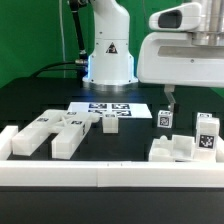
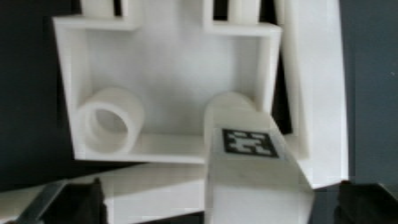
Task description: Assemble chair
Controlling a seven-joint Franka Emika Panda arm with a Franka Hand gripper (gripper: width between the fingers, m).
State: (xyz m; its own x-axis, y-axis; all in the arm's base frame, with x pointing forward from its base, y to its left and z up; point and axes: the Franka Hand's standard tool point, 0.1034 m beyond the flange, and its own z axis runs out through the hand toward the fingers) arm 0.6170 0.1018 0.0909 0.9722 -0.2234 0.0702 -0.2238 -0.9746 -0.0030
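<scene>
The chair is in loose white pieces. My gripper (image 1: 168,102) hangs at the exterior view's right, just above a small upright white piece with a tag (image 1: 165,119). In the wrist view this tagged piece (image 2: 249,150) stands between my spread dark fingertips (image 2: 71,203), and my gripper (image 2: 217,205) is open around it; I cannot tell whether the fingers touch it. Behind it lies a flat white chair piece with a raised frame and a round hole (image 2: 111,125). A larger blocky piece (image 1: 180,150) and another tagged piece (image 1: 206,135) stand at the front right. One large piece with two long legs lies at the front left.
The marker board (image 1: 110,107) lies on the black table in the middle, with a small tagged white block (image 1: 111,123) at its near edge. The robot's base (image 1: 108,55) stands behind it. A white rail (image 1: 110,176) borders the table's front edge.
</scene>
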